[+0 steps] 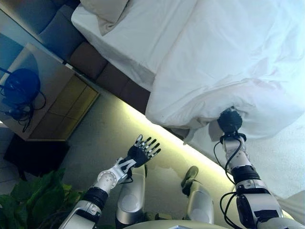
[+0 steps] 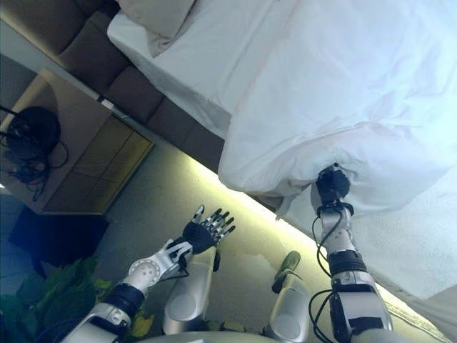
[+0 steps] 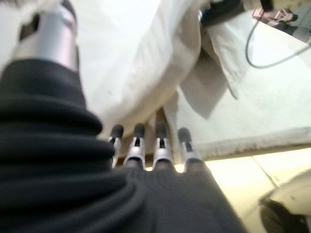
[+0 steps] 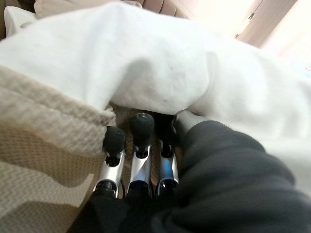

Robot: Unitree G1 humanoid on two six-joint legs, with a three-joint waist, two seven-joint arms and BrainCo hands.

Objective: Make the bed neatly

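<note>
White duvet (image 1: 228, 71) lies bunched over the bed (image 1: 128, 47), its edge overhanging the side. Right hand (image 2: 332, 184) is tucked beneath that edge, fingers closed, gripping the duvet. Left hand (image 1: 143, 150) hovers spread above the floor (image 1: 105, 133).

We see the bed (image 1: 119, 76) beyond the right hand (image 1: 230, 121), with a white duvet (image 1: 228, 62) bunched just above this hand and a pillow (image 1: 105, 12) far from it.
</note>
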